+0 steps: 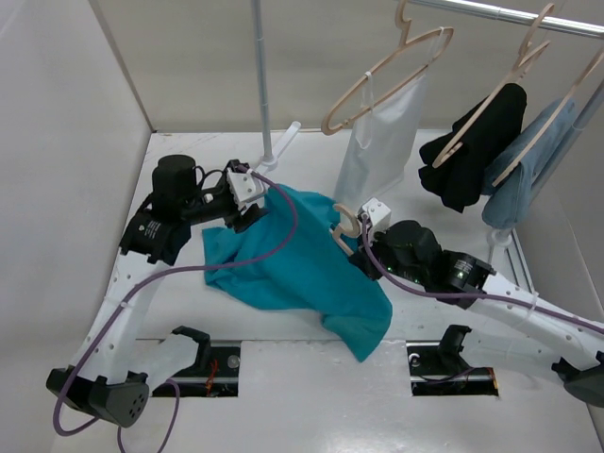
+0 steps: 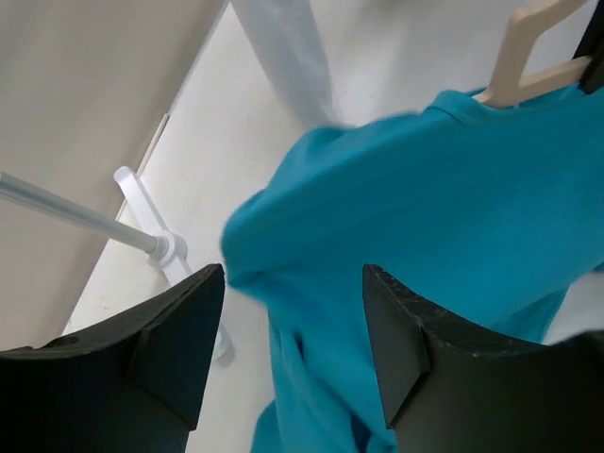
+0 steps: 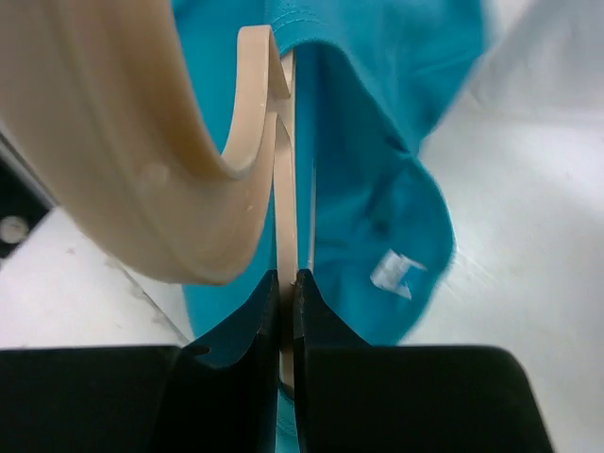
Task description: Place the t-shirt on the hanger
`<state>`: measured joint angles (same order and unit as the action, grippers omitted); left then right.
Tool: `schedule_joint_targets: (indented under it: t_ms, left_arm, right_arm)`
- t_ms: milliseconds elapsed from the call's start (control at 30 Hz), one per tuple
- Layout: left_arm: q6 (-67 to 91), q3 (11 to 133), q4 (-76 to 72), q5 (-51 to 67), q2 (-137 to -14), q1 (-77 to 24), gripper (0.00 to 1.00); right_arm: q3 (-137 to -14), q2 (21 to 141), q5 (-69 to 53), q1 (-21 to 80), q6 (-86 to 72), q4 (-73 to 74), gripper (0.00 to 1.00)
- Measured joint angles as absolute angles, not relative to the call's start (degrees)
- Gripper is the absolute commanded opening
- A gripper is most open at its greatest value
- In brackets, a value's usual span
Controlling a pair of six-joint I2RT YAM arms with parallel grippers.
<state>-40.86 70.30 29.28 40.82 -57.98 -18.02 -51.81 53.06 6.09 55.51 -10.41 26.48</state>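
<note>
Pinching the hanger (image 3: 279, 208) at its neck, the right gripper (image 3: 286, 283) is clamped tight, probably to steady it for dressing. The t-shirt (image 1: 293, 255) drapes just beyond those fingertips, collar at the hook, its long axis running across to the left gripper (image 2: 293, 283), whose 2 jaws stand apart beside a shoulder fold, seemingly gripping nothing.

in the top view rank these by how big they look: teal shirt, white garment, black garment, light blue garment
1. teal shirt, clearly the largest.
2 and 3. white garment and black garment, too alike to rank.
4. light blue garment, the smallest showing, though the black one partly hides it.
</note>
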Motion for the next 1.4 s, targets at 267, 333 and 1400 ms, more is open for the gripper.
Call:
schedule_joint_targets:
  t_ms: [267,333,1400]
  left_arm:
    - [-39.2,67.75,29.34,42.83,-56.58,-17.93,0.49]
    - [-39.0,65.43,28.97,42.65,-55.9,-18.0,0.52]
    - [-34.26,26.3,-1.41,24.99,-60.45,-25.36,0.08]
  right_arm:
    - [-50.37,54.37,7.33,54.74,-11.6,29.15,0.0]
    - [-50.37,54.37,7.29,54.74,-11.64,29.1,0.0]
    - [-73.97,56.31,9.1,54.74,-9.32,36.03,0.0]
